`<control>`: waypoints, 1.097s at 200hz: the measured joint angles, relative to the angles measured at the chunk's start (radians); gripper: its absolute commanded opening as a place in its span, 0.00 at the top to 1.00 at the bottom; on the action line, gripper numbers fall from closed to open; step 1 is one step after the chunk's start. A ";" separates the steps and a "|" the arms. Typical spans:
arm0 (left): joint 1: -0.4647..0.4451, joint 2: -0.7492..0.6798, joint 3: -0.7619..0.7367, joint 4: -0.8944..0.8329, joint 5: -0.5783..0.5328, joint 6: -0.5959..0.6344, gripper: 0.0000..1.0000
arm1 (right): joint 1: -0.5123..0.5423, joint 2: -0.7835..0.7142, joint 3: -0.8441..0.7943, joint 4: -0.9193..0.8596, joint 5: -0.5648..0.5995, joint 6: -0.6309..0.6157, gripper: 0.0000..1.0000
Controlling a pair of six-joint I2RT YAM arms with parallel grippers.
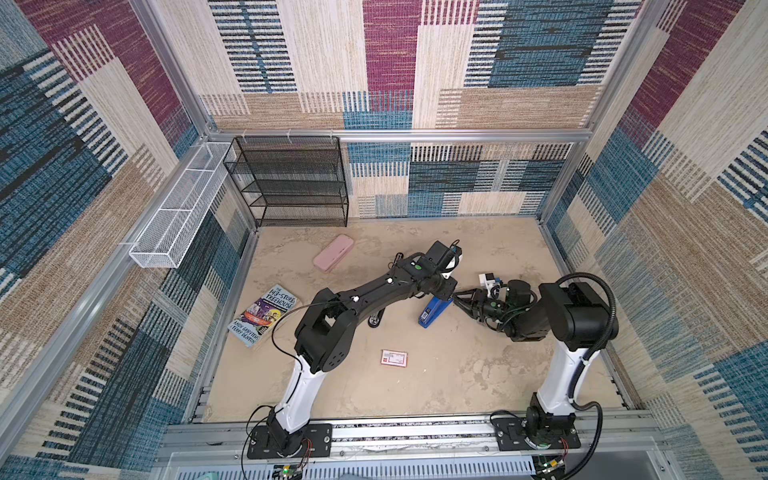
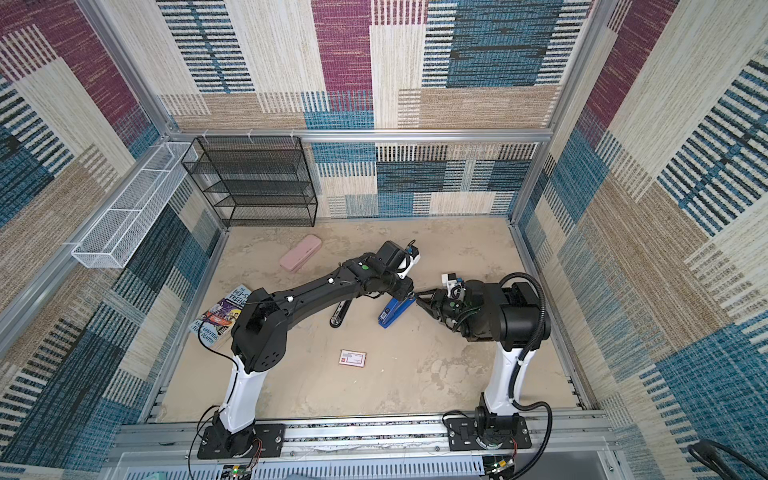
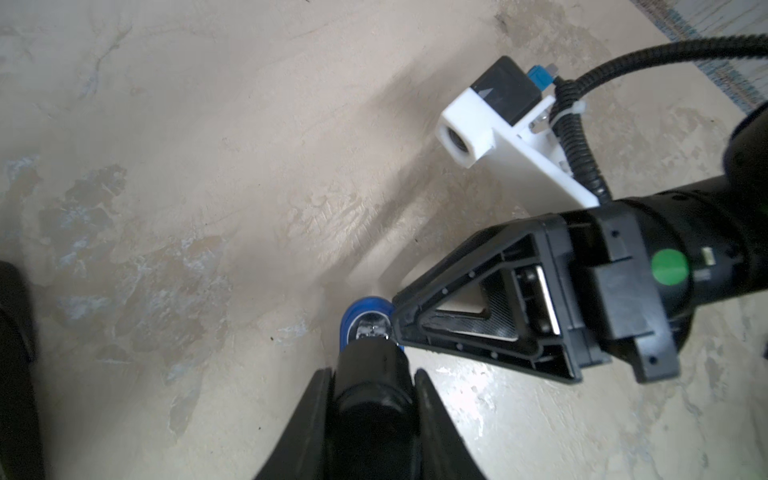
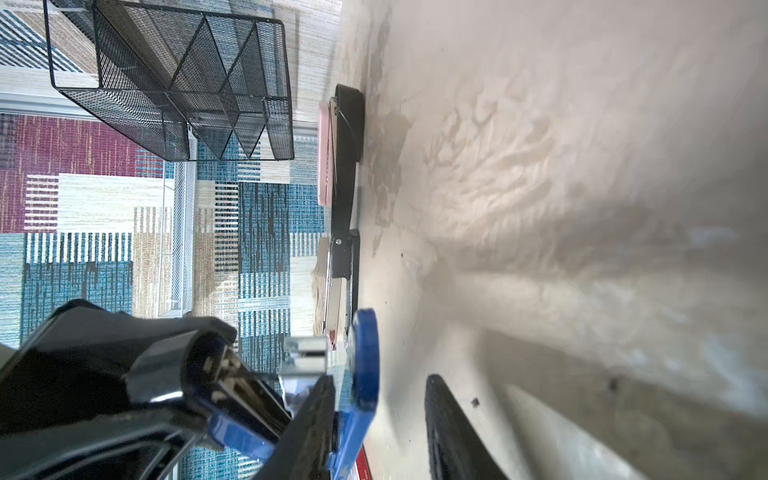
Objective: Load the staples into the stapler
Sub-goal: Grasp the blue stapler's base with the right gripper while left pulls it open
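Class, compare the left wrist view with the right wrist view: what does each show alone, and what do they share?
Only left wrist: the right arm's white camera mount. Only right wrist: the black mesh shelf and pink case. Both: the blue stapler, gripped by the left gripper, and the beige table.
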 measured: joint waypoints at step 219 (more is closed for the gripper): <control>0.019 -0.390 -0.435 0.219 -0.032 -0.046 1.00 | -0.037 0.062 0.071 0.047 -0.002 0.062 1.00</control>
